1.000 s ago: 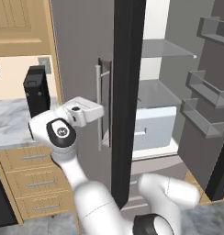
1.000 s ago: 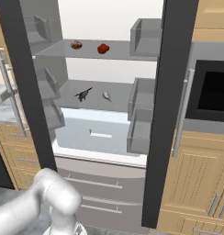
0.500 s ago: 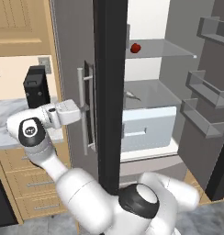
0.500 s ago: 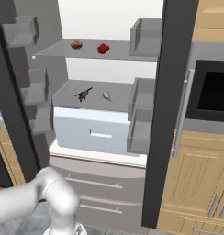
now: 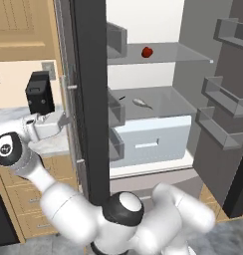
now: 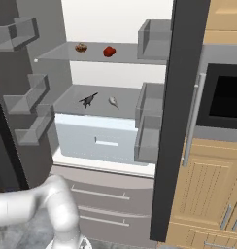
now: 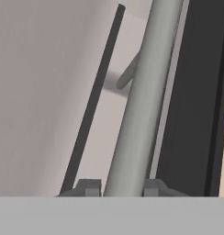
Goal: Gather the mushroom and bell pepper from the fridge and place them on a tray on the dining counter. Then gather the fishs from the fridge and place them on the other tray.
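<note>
**Left base view to hand view: pincer on the fridge handle**

Left base view: the pincer (image 5: 68, 118) meets the fridge door handle (image 5: 73, 124).

Right base view: mushroom (image 6: 81, 47) and bell pepper (image 6: 109, 51) sit apart on the upper shelf (image 6: 57, 53); a dark winged figure and a fish (image 6: 89, 100) lie on the shelf below.

Hand view: the pincer (image 7: 117, 187) is clenched around the handle (image 7: 141, 101), one fingertip on each side.

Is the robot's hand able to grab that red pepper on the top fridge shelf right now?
Probably not yet. The gripper straddles the door handle outside the left fridge door, and that door stands between it and the bell pepper. The fridge is open, though, so the shelf looks accessible once the arm lets go and swings around.
</note>
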{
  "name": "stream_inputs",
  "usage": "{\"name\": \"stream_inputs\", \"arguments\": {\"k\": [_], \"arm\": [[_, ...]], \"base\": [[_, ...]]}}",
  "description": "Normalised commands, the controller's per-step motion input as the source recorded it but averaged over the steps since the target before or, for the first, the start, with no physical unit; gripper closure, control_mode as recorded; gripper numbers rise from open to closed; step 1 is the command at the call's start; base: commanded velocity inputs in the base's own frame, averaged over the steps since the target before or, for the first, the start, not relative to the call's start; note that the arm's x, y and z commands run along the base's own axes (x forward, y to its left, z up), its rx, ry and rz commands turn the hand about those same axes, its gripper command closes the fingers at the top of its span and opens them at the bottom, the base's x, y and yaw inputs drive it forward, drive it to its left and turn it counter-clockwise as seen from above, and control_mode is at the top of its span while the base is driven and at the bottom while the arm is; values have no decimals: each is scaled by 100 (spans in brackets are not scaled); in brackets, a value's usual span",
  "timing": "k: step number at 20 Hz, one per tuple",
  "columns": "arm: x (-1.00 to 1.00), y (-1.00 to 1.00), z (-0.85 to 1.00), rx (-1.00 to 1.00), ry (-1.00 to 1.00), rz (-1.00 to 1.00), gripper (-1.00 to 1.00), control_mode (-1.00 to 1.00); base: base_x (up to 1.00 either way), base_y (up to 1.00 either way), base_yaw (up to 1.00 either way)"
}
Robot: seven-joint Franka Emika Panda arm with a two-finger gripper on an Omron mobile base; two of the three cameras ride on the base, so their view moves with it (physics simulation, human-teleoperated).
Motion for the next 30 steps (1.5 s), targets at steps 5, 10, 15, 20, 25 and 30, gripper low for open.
{"name": "stream_inputs", "arguments": {"k": [5,10,15,20,25,30], "arm": [[0,39,0,-2,0,-6,100,-100],[0,28,0,0,0,-3,100,-100],[0,15,0,0,0,0,100,-100],[0,0,0,0,0,0,100,-100],[-13,17,0,0,-4,3,-100,-100],[-34,32,0,-1,-6,13,-100,-100]], "base": [[0,0,0],[0,0,0],[0,0,0],[0,0,0],[0,0,0],[0,0,0]]}}
